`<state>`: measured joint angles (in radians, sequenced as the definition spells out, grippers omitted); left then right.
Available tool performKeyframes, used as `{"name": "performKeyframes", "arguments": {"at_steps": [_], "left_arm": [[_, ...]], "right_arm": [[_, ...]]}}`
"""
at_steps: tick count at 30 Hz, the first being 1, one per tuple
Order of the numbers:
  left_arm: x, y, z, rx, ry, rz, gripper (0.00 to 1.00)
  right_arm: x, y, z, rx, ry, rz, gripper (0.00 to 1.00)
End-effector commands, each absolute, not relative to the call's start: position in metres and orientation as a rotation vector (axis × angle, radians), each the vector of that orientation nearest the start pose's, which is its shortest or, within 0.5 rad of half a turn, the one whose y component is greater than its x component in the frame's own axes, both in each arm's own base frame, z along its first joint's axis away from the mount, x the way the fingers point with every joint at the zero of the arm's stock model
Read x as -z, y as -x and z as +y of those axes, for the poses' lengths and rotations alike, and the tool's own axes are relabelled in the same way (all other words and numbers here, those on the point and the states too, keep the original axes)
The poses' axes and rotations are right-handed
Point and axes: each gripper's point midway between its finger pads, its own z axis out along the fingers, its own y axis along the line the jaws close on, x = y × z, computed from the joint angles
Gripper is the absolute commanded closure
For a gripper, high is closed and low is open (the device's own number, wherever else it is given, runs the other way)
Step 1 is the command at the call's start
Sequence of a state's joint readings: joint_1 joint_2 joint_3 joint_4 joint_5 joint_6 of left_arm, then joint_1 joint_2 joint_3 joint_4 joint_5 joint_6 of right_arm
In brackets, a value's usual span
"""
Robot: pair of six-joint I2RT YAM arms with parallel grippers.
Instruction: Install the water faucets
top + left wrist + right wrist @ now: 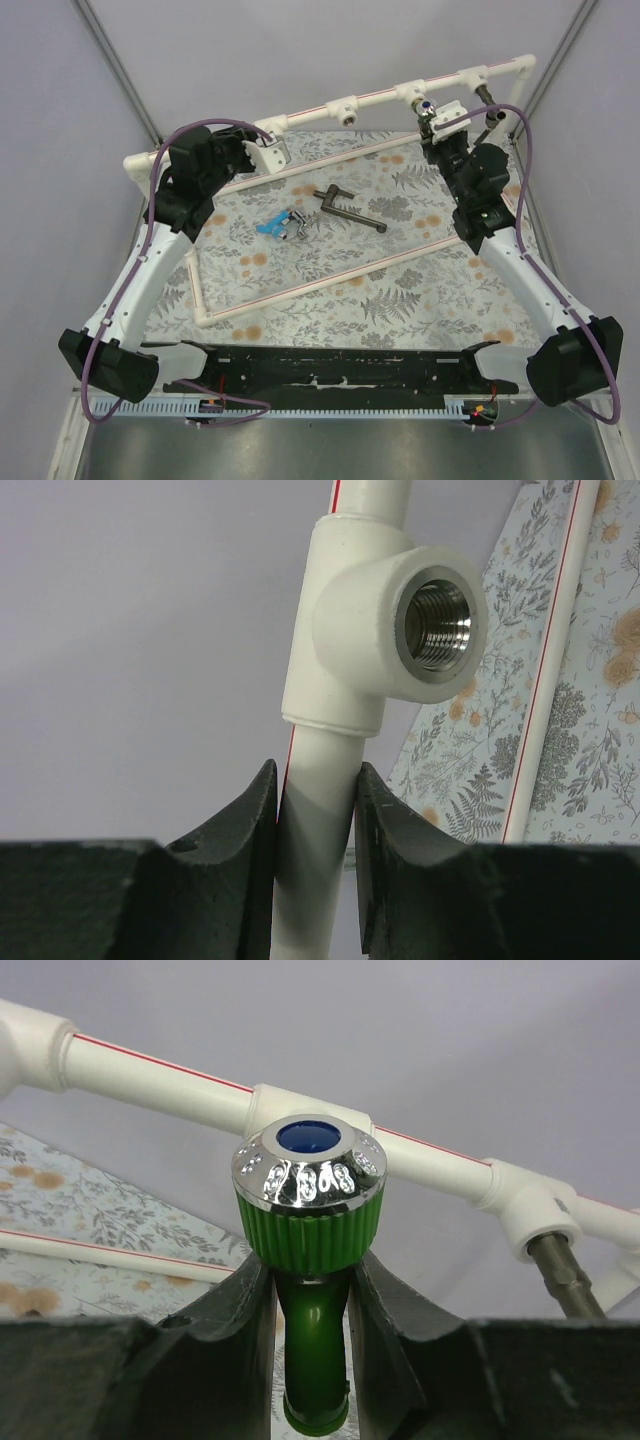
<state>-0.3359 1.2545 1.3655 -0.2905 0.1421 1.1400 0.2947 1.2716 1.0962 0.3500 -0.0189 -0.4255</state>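
My right gripper [312, 1300] is shut on the neck of the bright green faucet [310, 1220], which has a chrome cap with a blue centre. It holds the faucet upright in front of a white tee fitting [300, 1100] on the back pipe. From above, the chrome cap of the green faucet [428, 105] shows just ahead of the right gripper [440, 125]. My left gripper [315, 820] is shut on the white pipe [315, 780], just below a tee with an open threaded socket [435, 615]; the top view places the left gripper [265, 150] at the frame's back left. The light blue [269, 226], silver [295, 222] and dark grey lever [350, 208] faucets lie on the mat.
The white pipe frame [330, 280] rings a floral mat [400, 290]. Its raised back rail carries several tees [345, 110]. A dark metal stub [560, 1275] hangs from the rightmost tee [487, 97]. Purple cables loop off both arms.
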Motion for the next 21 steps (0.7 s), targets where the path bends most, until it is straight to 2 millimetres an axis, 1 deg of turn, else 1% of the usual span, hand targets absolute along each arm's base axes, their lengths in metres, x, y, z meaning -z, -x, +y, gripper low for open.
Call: {"name": "performKeyframes", "arguments": {"at_steps": [1, 7, 10, 12, 13, 15, 21], "left_arm": [[-0.388, -0.374, -0.154, -0.206, -1.208, 1.247, 0.98], [-0.388, -0.374, -0.155, -0.2, -1.203, 1.245, 0.98], [-0.388, -0.374, -0.156, -0.198, -1.202, 1.242, 0.98], [-0.387, -0.374, -0.156, -0.195, -1.203, 1.243, 0.98], [-0.386, -0.375, -0.156, -0.194, -1.203, 1.244, 0.98], [-0.385, -0.375, -0.156, -0.193, -1.201, 1.248, 0.98], [-0.385, -0.374, -0.156, -0.189, -1.198, 1.247, 0.98]], "right_arm": [[-0.298, -0.451, 0.127, -0.101, 0.378, 1.606, 1.0], [-0.287, -0.452, 0.131, -0.312, 0.121, 1.674, 1.0], [-0.285, -0.451, 0.132, -0.411, -0.017, 1.696, 1.0], [-0.287, -0.45, 0.132, -0.493, -0.127, 1.701, 1.0], [-0.287, -0.451, 0.129, -0.505, -0.191, 1.707, 1.0], [-0.288, -0.451, 0.128, -0.573, -0.296, 1.717, 1.0], [-0.28, -0.445, 0.129, -0.76, -0.637, 1.764, 1.0]]}}
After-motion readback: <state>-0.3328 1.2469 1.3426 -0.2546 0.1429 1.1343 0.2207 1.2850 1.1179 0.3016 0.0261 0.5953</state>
